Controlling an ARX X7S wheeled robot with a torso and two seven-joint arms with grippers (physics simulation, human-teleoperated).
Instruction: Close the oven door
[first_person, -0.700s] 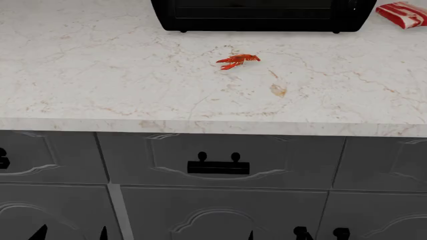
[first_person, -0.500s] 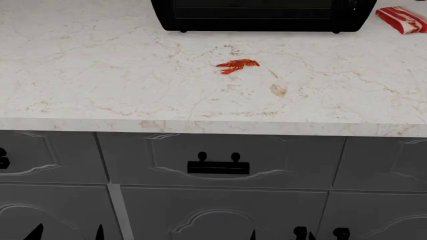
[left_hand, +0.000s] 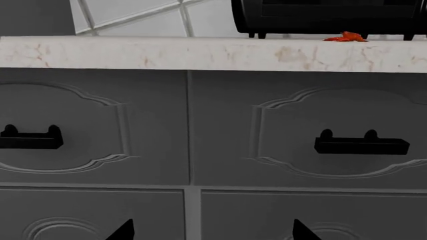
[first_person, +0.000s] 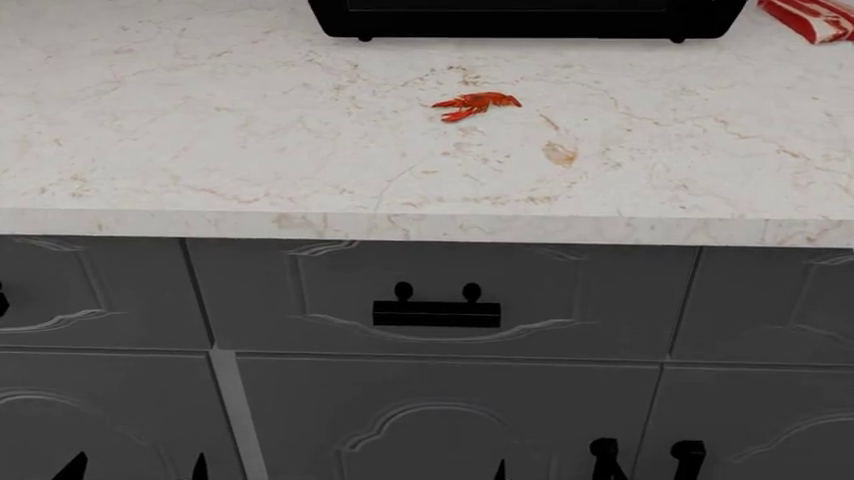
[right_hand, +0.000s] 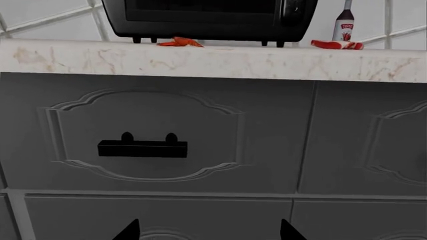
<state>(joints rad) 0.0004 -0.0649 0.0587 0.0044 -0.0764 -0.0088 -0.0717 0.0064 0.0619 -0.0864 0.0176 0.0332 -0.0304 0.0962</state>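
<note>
The left pincer (first_person: 134, 467) is hanging low before the grey cabinet fronts, tips spread apart and gripping nothing. On the marble counter (first_person: 200, 130) a small red crayfish (first_person: 475, 103) is lying near the black footed appliance (first_person: 527, 18), with a red-and-white packet (first_person: 807, 18) sitting at far right. The right pincer (first_person: 547, 470) is also standing spread and empty. The oven door is showing in the right wrist view.
</note>
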